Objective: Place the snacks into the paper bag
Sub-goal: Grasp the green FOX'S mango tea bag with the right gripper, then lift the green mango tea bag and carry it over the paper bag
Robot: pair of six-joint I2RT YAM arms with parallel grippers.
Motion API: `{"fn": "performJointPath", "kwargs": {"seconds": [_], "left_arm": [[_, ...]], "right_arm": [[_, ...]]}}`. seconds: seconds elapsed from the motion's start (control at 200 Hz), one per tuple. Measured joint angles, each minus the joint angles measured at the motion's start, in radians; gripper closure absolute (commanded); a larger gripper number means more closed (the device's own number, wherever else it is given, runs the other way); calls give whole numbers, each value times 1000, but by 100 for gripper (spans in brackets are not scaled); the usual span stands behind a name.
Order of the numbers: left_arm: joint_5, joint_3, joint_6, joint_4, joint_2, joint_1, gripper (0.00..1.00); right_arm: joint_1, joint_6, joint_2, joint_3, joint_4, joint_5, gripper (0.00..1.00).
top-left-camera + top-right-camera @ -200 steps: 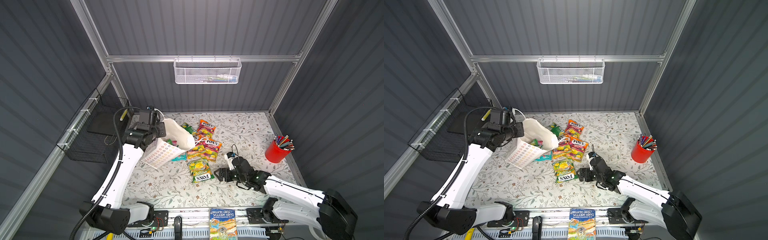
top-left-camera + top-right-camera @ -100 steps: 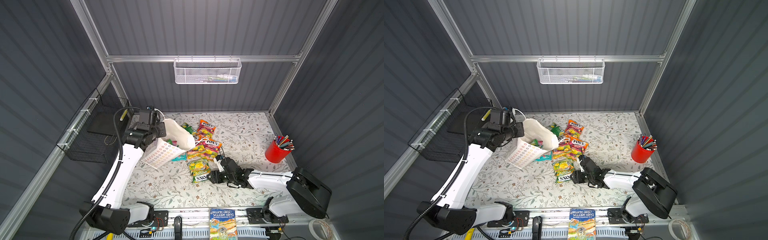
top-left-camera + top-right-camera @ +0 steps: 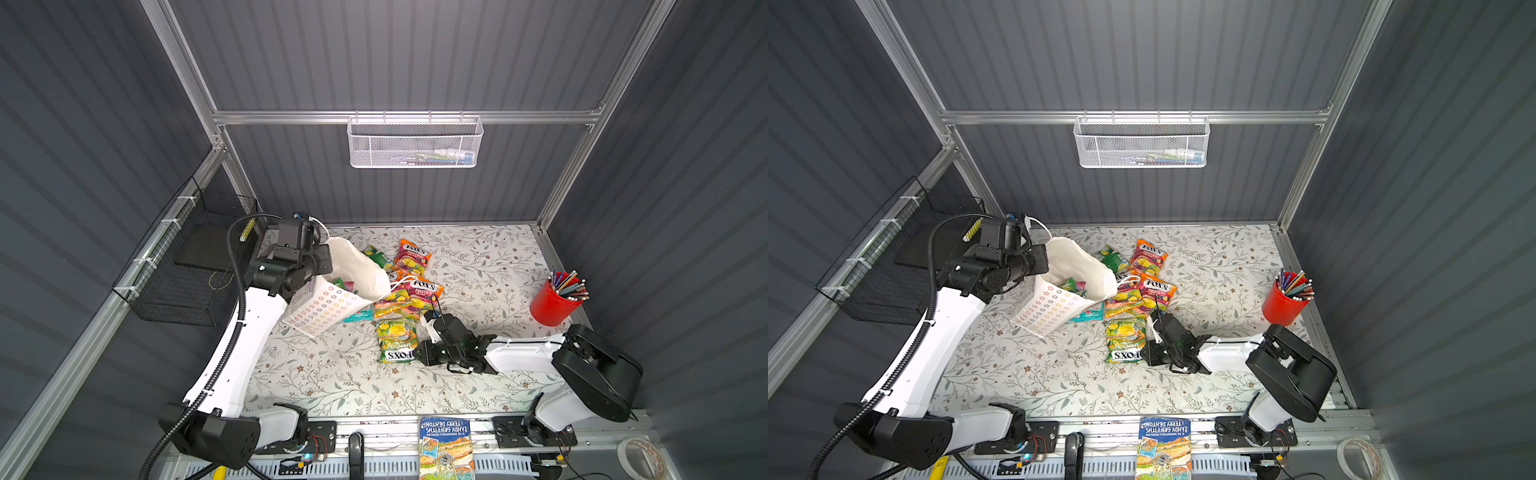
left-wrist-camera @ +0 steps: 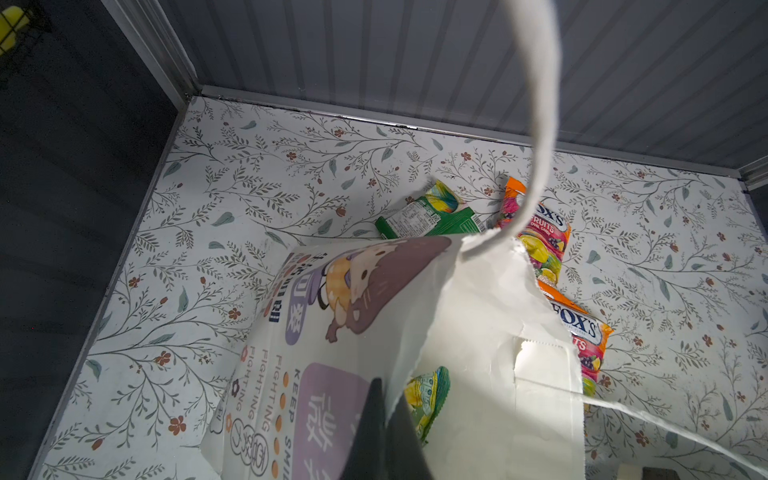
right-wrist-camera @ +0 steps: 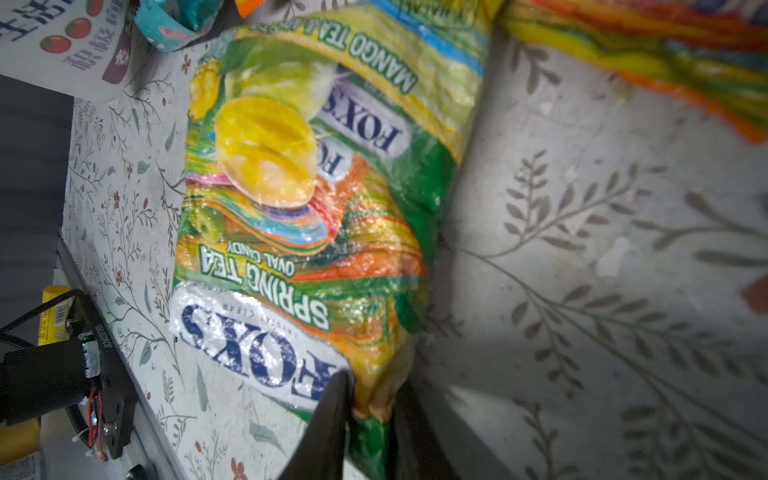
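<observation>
Looking in both top views, we see the paper bag [image 3: 324,307] lying tilted at the back left of the table [image 3: 332,382]. Its mouth is open toward the snacks [image 3: 415,286] heaped just beside it. The left gripper [image 3: 321,262] is at the bag's rim. The right gripper [image 3: 419,353] lies low at the near end of a green-yellow packet [image 3: 395,338].

In the left wrist view, the left gripper's fingers [image 4: 370,432] are clamped on the bag's edge, and a small packet [image 4: 428,395] shows inside the bag.

In the right wrist view, the right gripper's fingers [image 5: 328,424] pinch the corner of the green-yellow packet, which rests on the table.
</observation>
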Motion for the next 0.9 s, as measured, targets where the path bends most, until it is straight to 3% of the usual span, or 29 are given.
{"fn": "performJointPath", "kwargs": {"seconds": [0.2, 0.675, 0.901], "left_arm": [[0, 0, 0, 0, 0, 0, 100], [7, 0, -1, 0, 0, 0, 100], [6, 0, -3, 0, 0, 0, 100]], "right_arm": [[2, -8, -95, -2, -28, 1, 100], [-1, -23, -358, -37, -178, 62, 100], [-4, -35, -552, -16, -302, 117, 100]]}}
